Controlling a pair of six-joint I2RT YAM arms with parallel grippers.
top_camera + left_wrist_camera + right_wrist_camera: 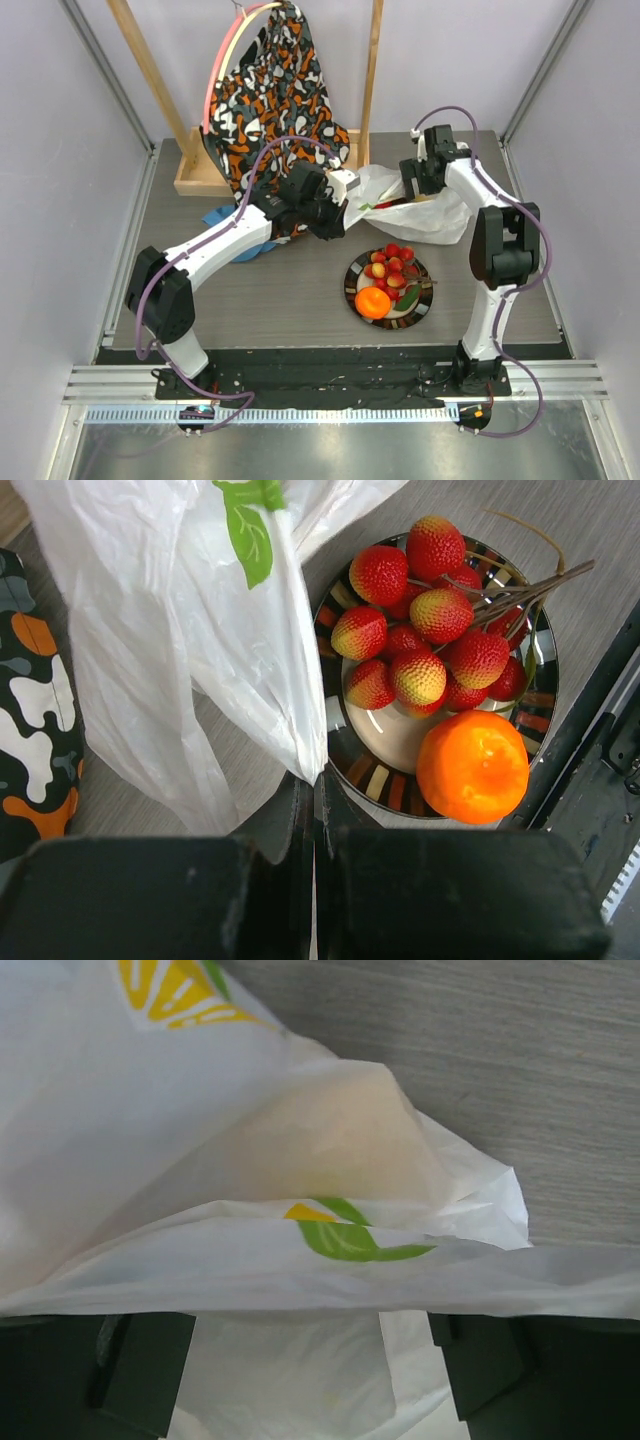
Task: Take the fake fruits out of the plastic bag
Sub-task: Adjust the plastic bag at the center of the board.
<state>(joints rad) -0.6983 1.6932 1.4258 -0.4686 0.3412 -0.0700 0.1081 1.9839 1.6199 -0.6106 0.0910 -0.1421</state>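
step: mid-unload imo. orange (373,302) and lychees (392,262) sit on the plate (410,316), with the plastic bag (425,212) at the plate's 12 o'clock
left gripper (312,790): pinched tight on the bag's edge
right gripper (310,1360): fingers spread wide, film draped across them
next: probably reach into the mouth for whatever's left
hidden: the bag's contents. just a red hint overhead, can't name it

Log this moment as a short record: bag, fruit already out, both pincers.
plastic bag: crumpled, beyond the plate, between the two pincers
plate: holds the orange and a pile of lychees
left pincer: shut on a fold of the bag
right pincer: open, bag film draped across it
fruit still in bag: cannot tell
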